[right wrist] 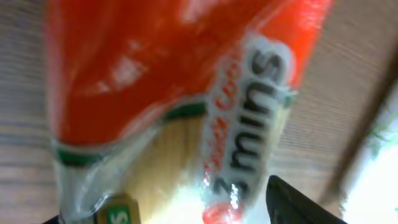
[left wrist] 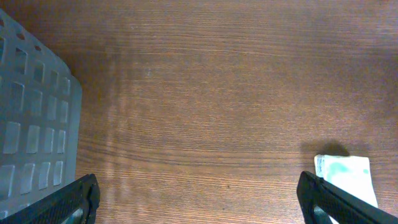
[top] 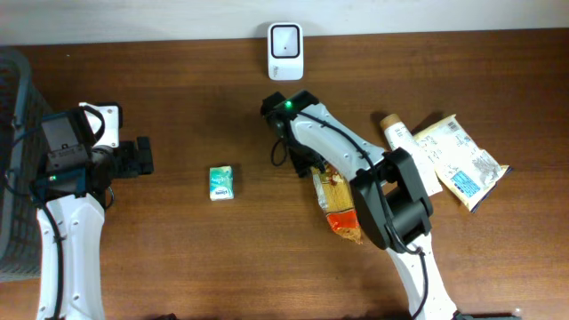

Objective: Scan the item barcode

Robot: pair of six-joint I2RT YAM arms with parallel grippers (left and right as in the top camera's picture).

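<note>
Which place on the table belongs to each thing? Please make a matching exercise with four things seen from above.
Things:
1. white scanner
2. green pack
3. grey basket
4. orange-red packet

Places:
A. left edge of the view
B. partly under the right arm
C. far edge, near the middle
D. left of centre, lying alone

Pairs: 1-C; 2-D; 3-A; 4-B

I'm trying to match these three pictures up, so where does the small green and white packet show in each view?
Overhead: the green packet lies on the table, left of centre.
Left wrist: the same packet sits in the bottom right corner, partly cut off.
Right wrist: not in it; a blurred orange noodle packet fills that picture.
Shared landmark: the grey basket, at the left edge overhead and at the left in the left wrist view.
</note>
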